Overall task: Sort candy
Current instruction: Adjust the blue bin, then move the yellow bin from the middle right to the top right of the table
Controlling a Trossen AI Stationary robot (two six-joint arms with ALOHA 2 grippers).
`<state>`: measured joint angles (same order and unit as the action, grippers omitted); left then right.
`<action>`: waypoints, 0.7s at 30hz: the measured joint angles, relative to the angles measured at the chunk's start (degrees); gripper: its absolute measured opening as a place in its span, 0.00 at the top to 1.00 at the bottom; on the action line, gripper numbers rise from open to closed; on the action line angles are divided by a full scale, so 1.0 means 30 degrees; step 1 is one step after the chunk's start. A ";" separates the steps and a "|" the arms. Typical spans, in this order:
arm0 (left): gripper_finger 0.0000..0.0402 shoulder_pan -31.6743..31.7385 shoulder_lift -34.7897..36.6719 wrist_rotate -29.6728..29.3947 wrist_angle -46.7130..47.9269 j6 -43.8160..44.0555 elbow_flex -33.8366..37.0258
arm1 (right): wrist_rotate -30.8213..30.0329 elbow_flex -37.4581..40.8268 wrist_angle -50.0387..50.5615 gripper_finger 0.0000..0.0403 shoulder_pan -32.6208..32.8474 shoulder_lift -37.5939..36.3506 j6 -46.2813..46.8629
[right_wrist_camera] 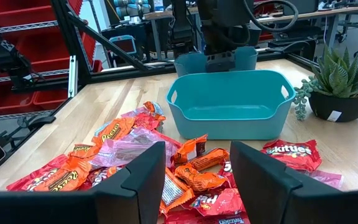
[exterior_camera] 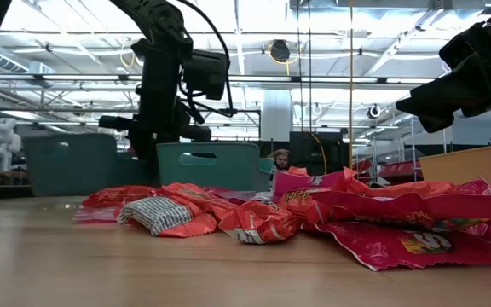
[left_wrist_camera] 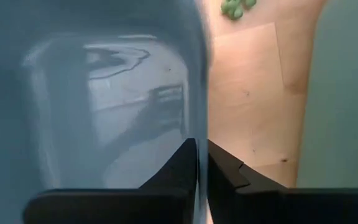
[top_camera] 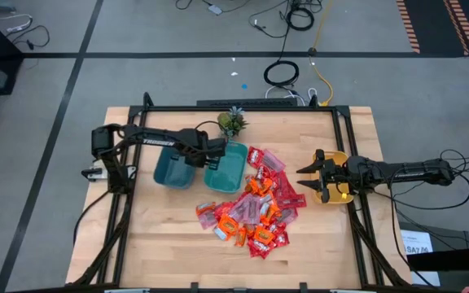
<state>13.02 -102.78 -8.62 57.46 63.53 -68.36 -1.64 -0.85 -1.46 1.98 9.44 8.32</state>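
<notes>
Candy [top_camera: 255, 210] heaped on wood — shiny red, orange and pink-purple wrappers, flat, crinkled. Piled just ahead of right gripper [top_camera: 309, 176], fingers spread, grasping nothing. Left gripper [top_camera: 215, 152] beyond heap, pinched on darker bin's [top_camera: 172, 167] wall.

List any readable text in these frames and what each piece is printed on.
"Skittles": red candy packet near the plant pot.
"Reese's": orange packet beside the light teal bin; again on an orange packet nearer the camera.
White label on the plant pot: too small to read.
Lettering on the left arm: "TROSSEN".
</notes>
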 joint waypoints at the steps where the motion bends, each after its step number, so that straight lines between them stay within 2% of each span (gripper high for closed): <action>1: 0.89 -0.0029 0.0000 0.0000 0.0043 -0.0013 0.0000 | -0.0004 0.0004 -0.0001 0.57 0.0000 -0.0002 -0.0002; 11: 0.84 -0.0324 0.0062 0.0006 0.0192 -0.1864 0.0007 | -0.0004 0.0004 -0.0004 0.57 0.0000 -0.0002 -0.0002; 21: 0.84 -0.0477 0.1171 0.0029 0.0314 -0.1381 0.0007 | -0.0002 -0.0003 -0.0001 0.57 -0.0002 -0.0004 0.0000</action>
<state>11.60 -99.27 -8.54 58.40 59.39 -68.34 -1.64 -0.86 -1.46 1.97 9.43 8.32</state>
